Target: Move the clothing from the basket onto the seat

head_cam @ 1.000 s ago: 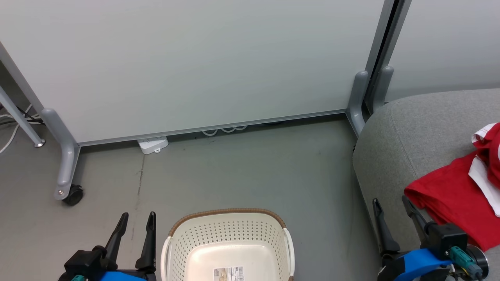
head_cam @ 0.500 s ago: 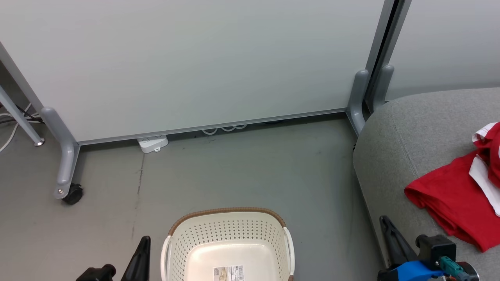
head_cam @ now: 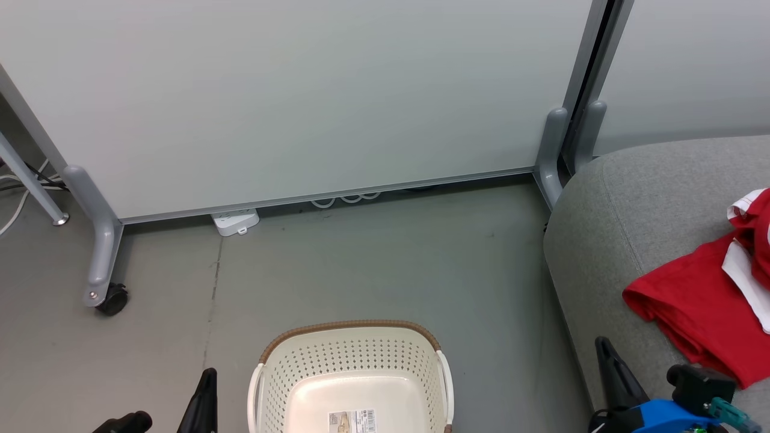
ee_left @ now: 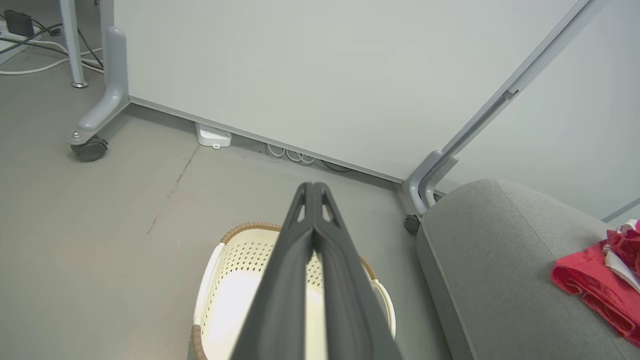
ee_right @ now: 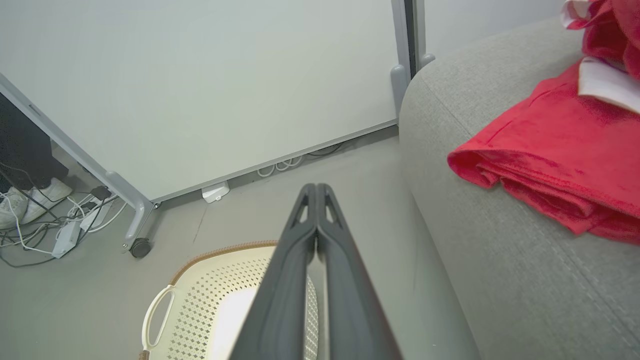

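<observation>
- Lying on the seat (head_cam: 631,204), at the head view's right edge: the clothing (head_cam: 698,307), a red bundle w/ white panels. Its folded edge faces the seat's rounded front corner.
- The basket (head_cam: 349,325) stands on the floor (head_cam: 373,258) to the left of the seat, apart from it. It has cream perforated walls and a brown rim, and its bottom shows bare cream plastic w/ 1 printed label (head_cam: 352,421).
- Left gripper (ee_left: 313,187): the 2 dark fingers are pressed together, tips touching, nothing between them. In its wrist view the fingers cross in front of the basket and point toward the foot of the partition panel (head_cam: 301,102).
- Right gripper (ee_right: 316,187): fingers also together, holding nothing. In its wrist view they rise between the basket (lower left) and the seat's edge (right). The clothing is further right, not touching them.
- Head view: the left gripper pokes up at the bottom edge, just left of the basket. The right gripper, w/ a blue wrist piece, is at the lower right by the seat's front edge, near the clothing but apart from it.
- Bkgd: the pale panel stands on grey legs, 1 w/ a black caster wheel (head_cam: 112,299). A white power strip (head_cam: 236,221) lies on the floor at the panel's base.
- Right wrist view, far left: loose cables (ee_right: 30,235) on the floor and a person's feet in white shoes (ee_right: 30,200).
</observation>
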Robot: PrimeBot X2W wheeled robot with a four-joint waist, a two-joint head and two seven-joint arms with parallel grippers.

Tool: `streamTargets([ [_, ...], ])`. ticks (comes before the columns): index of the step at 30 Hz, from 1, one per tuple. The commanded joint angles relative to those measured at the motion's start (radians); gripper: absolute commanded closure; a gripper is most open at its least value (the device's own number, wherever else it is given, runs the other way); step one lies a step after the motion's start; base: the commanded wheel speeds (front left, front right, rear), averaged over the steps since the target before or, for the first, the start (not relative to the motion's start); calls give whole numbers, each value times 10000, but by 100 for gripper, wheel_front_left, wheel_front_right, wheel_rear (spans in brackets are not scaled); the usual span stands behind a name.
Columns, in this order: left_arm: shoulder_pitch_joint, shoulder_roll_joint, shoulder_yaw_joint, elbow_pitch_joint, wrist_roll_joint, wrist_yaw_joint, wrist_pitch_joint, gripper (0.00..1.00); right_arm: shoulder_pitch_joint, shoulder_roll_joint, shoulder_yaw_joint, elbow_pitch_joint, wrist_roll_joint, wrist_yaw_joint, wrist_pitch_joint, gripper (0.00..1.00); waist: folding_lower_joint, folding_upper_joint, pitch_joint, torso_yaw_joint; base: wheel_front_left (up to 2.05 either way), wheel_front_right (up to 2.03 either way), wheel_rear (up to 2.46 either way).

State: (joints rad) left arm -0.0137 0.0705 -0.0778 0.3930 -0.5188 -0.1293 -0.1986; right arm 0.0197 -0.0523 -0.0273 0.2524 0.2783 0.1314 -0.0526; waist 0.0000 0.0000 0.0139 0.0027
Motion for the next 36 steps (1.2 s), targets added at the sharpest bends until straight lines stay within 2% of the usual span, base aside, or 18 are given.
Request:
streamTargets([
  [1, -264, 27, 137, -233, -490, -3, 125, 100, -274, 2, -59, -152, 602, -2, 77, 100, 0, 0, -3, 0, 0, 0, 0],
  [22, -490, -31, 652, -602, -3421, -7, 968, 100, -585, 8, -289, -149, 4179, -3, 520, 100, 0, 0, -23, -5, 0, 0, 0],
  [36, -606, -59, 916, -789, -4925, -10, 1407, 100, -740, 12, -407, -144, 6020, -5, 756, 100, 0, 0, -35, -8, 0, 0, 0],
])
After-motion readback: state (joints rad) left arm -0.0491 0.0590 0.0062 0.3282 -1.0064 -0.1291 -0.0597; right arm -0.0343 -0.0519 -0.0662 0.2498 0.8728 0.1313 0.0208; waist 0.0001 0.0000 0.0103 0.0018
